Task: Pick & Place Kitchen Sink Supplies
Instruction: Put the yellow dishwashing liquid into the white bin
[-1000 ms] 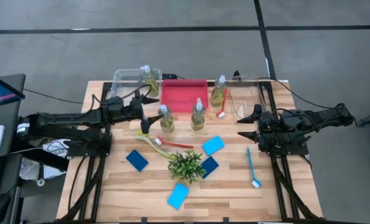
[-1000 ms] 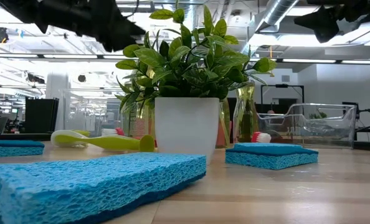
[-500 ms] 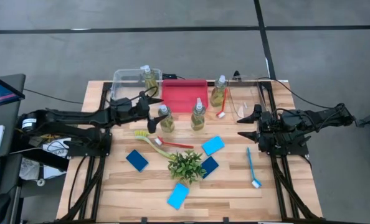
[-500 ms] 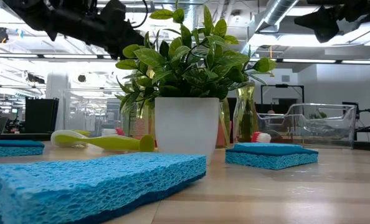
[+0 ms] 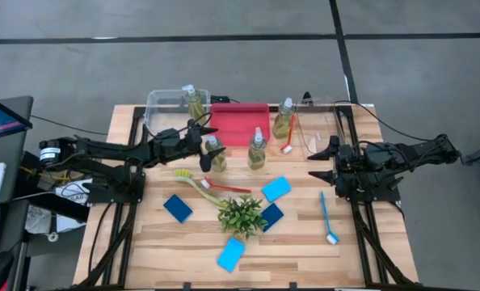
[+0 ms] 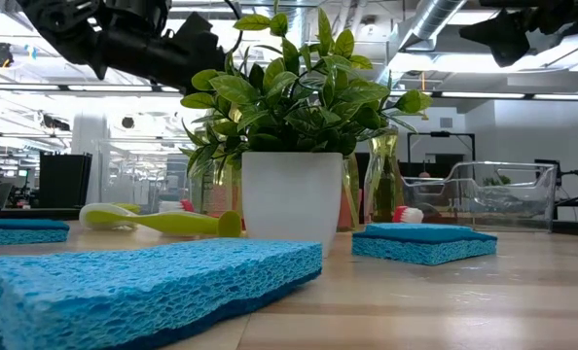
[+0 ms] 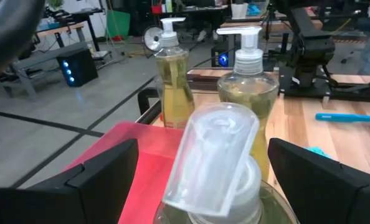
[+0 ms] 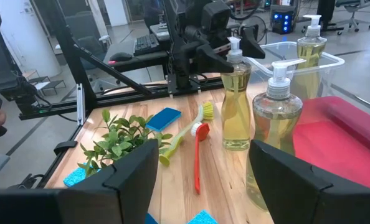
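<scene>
My left gripper (image 5: 209,139) (image 7: 213,186) is open, its fingers standing on either side of the pump head (image 7: 213,155) of a clear bottle of yellow-green liquid (image 5: 216,155) without touching it. Two more bottles stand by the red bin (image 5: 257,150) (image 5: 284,120), and another stands in the clear bin (image 5: 195,102). Yellow (image 5: 193,181), red (image 5: 226,187) and blue (image 5: 327,217) brushes lie flat on the table. Blue sponges (image 5: 177,208) (image 5: 275,189) (image 5: 271,216) (image 5: 232,254) lie around them. My right gripper (image 5: 314,163) (image 8: 203,180) waits open above the table's right side.
A potted green plant (image 5: 242,214) stands mid-table among the sponges. The red bin (image 5: 238,129) sits at the far edge between a clear bin (image 5: 163,105) and another clear bin (image 5: 321,129). A short red brush (image 5: 288,145) lies beside the far right bottle.
My left gripper has moved toward the table's right and slightly toward the far edge. It has closed in on the nearest bottle until its open fingers flank the pump head. The right arm and all the objects have kept still.
</scene>
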{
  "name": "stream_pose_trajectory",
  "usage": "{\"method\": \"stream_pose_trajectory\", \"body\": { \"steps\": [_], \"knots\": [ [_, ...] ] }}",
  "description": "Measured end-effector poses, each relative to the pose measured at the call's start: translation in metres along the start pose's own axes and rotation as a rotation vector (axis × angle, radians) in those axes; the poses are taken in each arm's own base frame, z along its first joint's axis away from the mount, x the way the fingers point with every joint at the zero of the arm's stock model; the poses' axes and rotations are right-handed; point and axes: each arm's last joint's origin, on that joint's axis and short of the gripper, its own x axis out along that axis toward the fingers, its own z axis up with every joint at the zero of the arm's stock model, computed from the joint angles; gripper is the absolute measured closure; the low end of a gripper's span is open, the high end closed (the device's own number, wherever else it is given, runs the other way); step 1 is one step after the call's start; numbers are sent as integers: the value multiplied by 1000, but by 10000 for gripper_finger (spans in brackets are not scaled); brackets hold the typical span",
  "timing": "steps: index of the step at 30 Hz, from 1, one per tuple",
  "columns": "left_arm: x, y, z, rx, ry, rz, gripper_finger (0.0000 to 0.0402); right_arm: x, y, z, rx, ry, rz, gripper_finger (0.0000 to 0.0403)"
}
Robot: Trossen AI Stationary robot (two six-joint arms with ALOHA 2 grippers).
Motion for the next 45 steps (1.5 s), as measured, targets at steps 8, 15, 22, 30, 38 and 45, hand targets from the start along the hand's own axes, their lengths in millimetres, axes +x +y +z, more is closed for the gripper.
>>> {"method": "stream_pose_trajectory", "body": {
  "steps": [8, 15, 22, 30, 38, 45],
  "knots": [
    [0, 0, 1, -25, -12, 6, 42, 0, 0, 0, 0, 0, 0, 158],
    [0, -3, 2, -23, -18, -23, 42, 0, 0, 0, 0, 1, 0, 158],
    [-1, -4, 2, -19, -20, -11, 42, 0, 0, 0, 0, 0, 0, 158],
    [-1, -4, 3, -16, -23, -9, 42, 0, 0, 0, -1, 1, -1, 158],
    [-6, -2, 10, -24, -54, -6, 42, 0, 0, 0, -8, 2, -1, 158],
    [-7, -2, 8, -29, -37, -8, 42, 0, 0, 0, -8, 2, -1, 158]
  ]
}}
